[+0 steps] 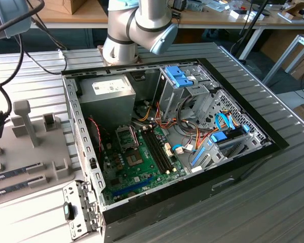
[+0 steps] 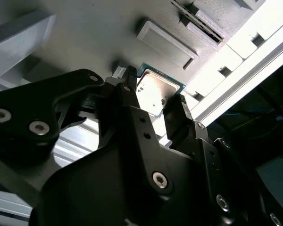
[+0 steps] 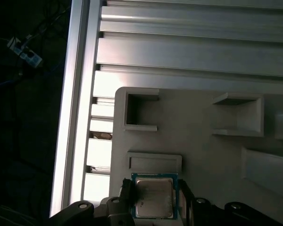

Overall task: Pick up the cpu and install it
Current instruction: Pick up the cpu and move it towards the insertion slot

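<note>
The cpu (image 2: 156, 90) is a small square chip with a silver top and a thin green rim, seen in both wrist views (image 3: 153, 197). It lies at or just over a pale grey holder tray (image 3: 198, 141), beside a raised rectangular block (image 3: 154, 162). My gripper (image 2: 153, 93) (image 3: 155, 200) straddles the chip, with one black finger (image 2: 127, 87) against one edge and the other finger (image 2: 178, 110) against the opposite edge. I cannot tell whether the chip is lifted off the tray. In the exterior view the open computer case (image 1: 243, 152) shows the motherboard (image 1: 137, 169) with its socket (image 1: 126, 137).
The tray sits near the ribbed aluminium table's edge (image 3: 78, 94), with dark floor beyond. In the exterior view the arm (image 1: 137, 25) rises behind the case. A grey tray (image 1: 35, 152) with slots and posts lies on that view's left. Cables (image 1: 0, 96) hang there.
</note>
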